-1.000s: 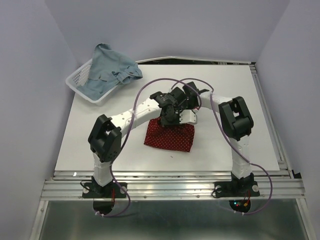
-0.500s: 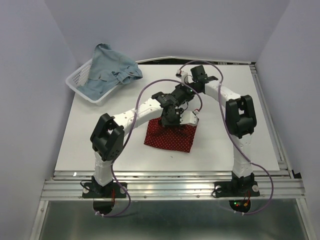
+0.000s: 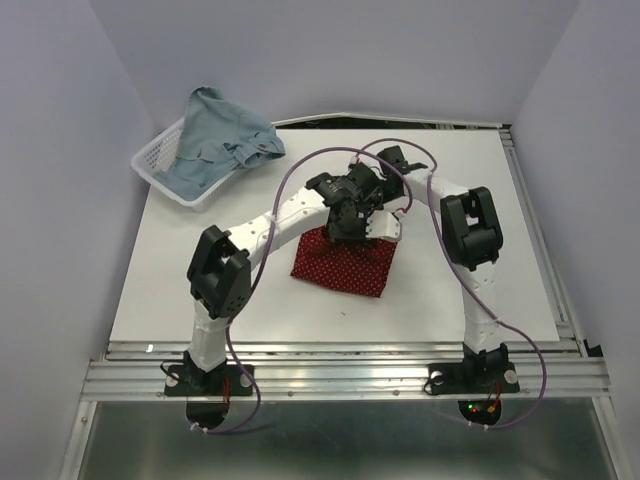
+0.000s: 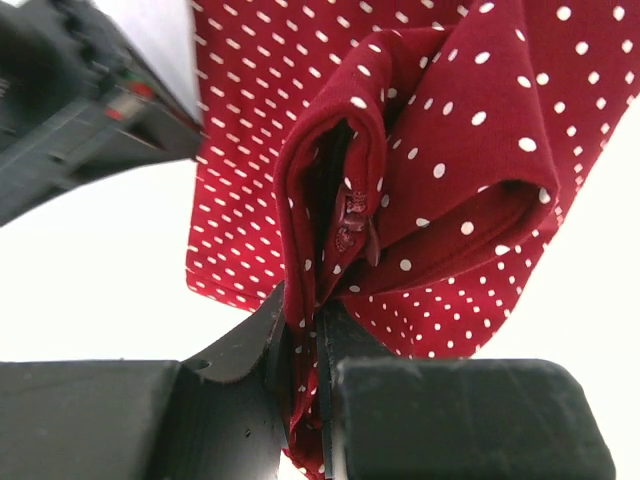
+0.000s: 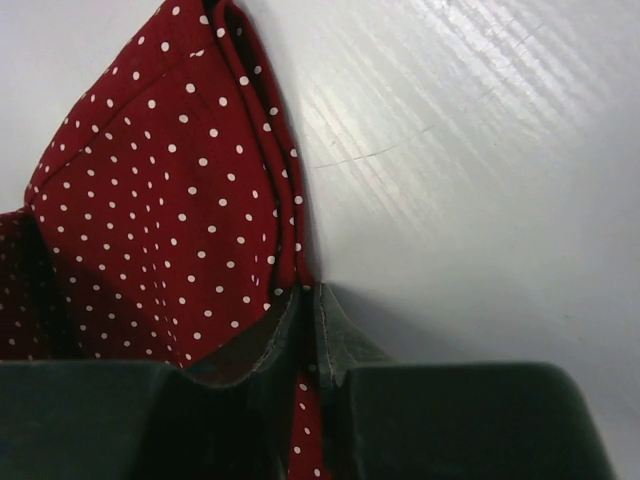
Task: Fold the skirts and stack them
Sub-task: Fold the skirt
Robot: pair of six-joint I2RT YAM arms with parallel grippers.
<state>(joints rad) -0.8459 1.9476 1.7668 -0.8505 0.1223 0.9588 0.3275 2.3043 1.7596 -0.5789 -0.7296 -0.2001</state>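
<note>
The dark red skirt with white dots [image 3: 345, 266] lies folded near the middle of the table. Both grippers meet at its far edge. My left gripper [image 3: 347, 234] is shut on a bunched fold of the red skirt [image 4: 450, 150], and cloth runs down between its jaws [image 4: 318, 330]. My right gripper [image 3: 388, 228] is shut on the hemmed edge of the red skirt [image 5: 150, 220], pinched between its fingertips [image 5: 310, 300]. The light blue denim skirt [image 3: 222, 140] lies crumpled over the white mesh basket [image 3: 152, 166] at the far left.
The white table [image 3: 460, 290] extends to the right and in front of the red skirt. A metal rail [image 3: 340, 350] runs along the near edge. Purple cables [image 3: 290, 180] loop over both arms.
My right gripper opened, swung away towards the back of the table, then came back and shut on the red skirt's far right edge. The left gripper kept its hold and shifted slightly back.
</note>
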